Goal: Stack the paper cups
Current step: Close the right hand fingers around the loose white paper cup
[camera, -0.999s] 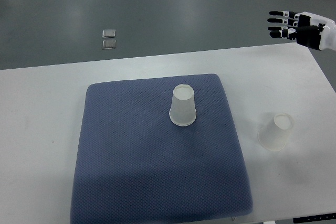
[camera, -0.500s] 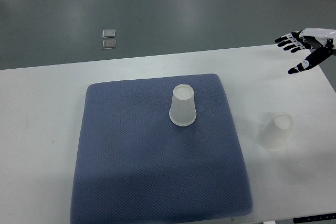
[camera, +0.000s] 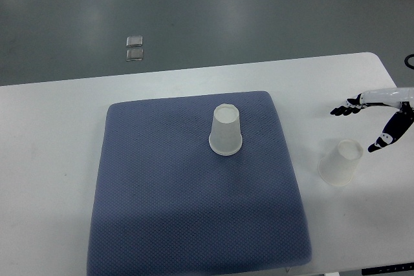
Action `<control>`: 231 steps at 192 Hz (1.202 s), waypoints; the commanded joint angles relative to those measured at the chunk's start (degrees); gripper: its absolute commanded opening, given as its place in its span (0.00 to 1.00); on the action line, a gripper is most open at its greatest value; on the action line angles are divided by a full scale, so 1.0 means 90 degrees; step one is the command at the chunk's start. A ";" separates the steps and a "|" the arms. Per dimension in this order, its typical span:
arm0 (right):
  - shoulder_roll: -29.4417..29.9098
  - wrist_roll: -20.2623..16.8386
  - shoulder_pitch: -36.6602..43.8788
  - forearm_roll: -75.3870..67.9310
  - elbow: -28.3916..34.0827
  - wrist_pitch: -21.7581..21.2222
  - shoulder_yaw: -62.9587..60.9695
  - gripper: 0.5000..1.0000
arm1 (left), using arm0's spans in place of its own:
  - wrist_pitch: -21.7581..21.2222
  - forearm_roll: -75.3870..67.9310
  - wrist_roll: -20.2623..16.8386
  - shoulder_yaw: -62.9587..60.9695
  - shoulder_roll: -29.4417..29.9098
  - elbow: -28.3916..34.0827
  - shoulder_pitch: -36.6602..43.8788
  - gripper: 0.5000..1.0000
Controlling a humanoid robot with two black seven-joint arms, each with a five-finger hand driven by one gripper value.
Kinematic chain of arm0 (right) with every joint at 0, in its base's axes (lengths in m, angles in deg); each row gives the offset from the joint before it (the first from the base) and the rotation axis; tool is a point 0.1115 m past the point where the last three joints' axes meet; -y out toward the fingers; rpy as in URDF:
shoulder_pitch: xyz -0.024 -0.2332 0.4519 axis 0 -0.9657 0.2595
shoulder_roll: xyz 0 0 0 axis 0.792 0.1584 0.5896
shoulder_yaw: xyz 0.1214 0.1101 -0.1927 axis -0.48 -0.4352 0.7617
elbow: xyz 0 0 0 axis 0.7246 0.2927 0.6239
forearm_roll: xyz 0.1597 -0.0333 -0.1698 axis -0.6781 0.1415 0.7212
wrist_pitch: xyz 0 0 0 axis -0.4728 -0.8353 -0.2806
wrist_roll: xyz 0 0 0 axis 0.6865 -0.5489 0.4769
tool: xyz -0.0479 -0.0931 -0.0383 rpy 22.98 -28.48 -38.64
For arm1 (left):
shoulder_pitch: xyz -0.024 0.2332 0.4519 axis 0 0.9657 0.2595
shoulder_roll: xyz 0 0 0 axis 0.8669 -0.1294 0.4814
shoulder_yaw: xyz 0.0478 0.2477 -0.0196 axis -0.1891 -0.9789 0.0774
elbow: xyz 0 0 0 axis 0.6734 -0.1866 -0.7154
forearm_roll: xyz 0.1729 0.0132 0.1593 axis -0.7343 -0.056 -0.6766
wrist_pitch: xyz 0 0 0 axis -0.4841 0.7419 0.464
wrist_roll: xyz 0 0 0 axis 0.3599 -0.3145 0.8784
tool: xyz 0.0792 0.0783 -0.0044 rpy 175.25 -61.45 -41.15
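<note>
— Top view first: where are the cups?

— One cup (camera: 226, 131) stands upside down on the blue mat (camera: 162, 211), a little right of the mat's middle and toward its far edge. Its closed base faces up and its wide mouth sits flat on the cloth, so its long axis runs straight up from the mat, leaning only by the camera's angle.

— And the other?

— The second cup (camera: 340, 162) is off the mat, on the bare white table (camera: 52, 159) to the right. It is also inverted, base up, mouth down, with its axis upright; in the picture the base tips slightly toward the upper right.

— What is the robot doing?

— The right hand (camera: 380, 113) comes in from the right edge, just beyond and to the right of the second cup. Its fingers (camera: 341, 110) are spread and relaxed, pointing left, with the thumb angled down toward the cup. It holds nothing and does not touch the cup.

— Anything else?

— Two small clear squares (camera: 134, 48) lie on the grey floor beyond the table's far edge, well apart from both cups
</note>
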State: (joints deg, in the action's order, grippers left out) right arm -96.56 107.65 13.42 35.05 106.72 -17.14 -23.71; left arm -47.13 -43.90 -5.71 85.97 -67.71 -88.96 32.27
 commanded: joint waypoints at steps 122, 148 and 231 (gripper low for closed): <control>0.0316 -0.0111 -0.0526 0.0422 0.0113 0.1434 0.0558 0.84 | 0.0000 0.0000 0.0000 0.0000 0.0000 0.0006 0.0000 1.00; 0.0365 -0.0199 -0.0555 0.0412 0.0084 0.1463 0.0558 0.83 | 0.0000 0.0000 0.0000 0.0000 0.0000 -0.0004 0.0000 1.00; 0.0502 -0.0375 -0.0672 0.0422 0.0016 0.1717 0.0558 0.73 | 0.0000 0.0000 0.0000 0.0000 0.0000 0.0006 0.0000 1.00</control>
State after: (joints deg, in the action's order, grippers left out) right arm -92.18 104.44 7.84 38.76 106.86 -1.99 -18.68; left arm -47.15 -43.90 -5.71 85.97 -67.71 -88.94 32.28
